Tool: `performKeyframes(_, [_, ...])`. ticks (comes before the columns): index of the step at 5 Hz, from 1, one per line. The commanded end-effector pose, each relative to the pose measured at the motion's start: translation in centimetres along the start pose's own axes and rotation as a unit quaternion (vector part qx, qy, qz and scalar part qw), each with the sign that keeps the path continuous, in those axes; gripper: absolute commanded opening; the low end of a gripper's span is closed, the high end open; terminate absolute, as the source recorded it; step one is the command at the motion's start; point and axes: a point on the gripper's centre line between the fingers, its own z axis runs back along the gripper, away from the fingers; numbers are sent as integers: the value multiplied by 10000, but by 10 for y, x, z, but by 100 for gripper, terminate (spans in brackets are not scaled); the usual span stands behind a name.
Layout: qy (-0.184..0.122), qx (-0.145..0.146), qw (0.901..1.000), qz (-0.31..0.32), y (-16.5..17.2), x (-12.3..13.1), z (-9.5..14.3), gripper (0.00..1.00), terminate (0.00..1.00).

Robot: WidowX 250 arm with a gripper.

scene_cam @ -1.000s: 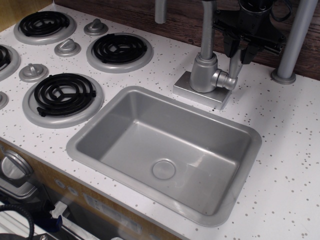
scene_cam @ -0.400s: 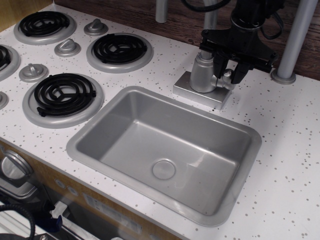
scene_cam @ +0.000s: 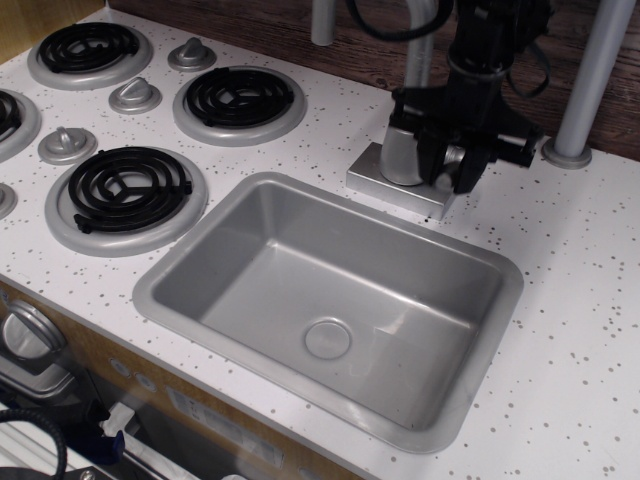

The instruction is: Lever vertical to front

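Your black tool (scene_cam: 455,165) hangs low over the right side of the silver-grey plastic faucet body (scene_cam: 398,152), which stands on a square base at the back rim of the grey rectangular sink basin (scene_cam: 330,300). The small slim silver-grey lever (scene_cam: 456,156) sits on that right side, on its short round stub, and you can see only a sliver of it between the tool's two black fingers (scene_cam: 470,170). The fingers stand either side of it with little room to spare, but you cannot tell from this view whether they actually press on it, nor which way the paddle points. The thin spout pipe (scene_cam: 420,45) rises behind the tool. To your left on the white speckled surface (scene_cam: 570,300) lie black coil burners (scene_cam: 238,97) and grey knobs (scene_cam: 134,95).
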Motion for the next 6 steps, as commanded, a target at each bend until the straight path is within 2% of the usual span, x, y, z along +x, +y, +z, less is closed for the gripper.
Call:
performKeyframes(1, [-84,-75,9999,39,2,4,-4,0,0])
performKeyframes(2, [-119,-49,9999,-28,1,4,-1,100,0])
performKeyframes(4, [148,316,9993,98,1,-2,45,100,0])
performKeyframes(5, [163,425,9989,98,2,-1,57,100,0])
performKeyframes(6, [67,411,9991,9,1,-1,59,100,100])
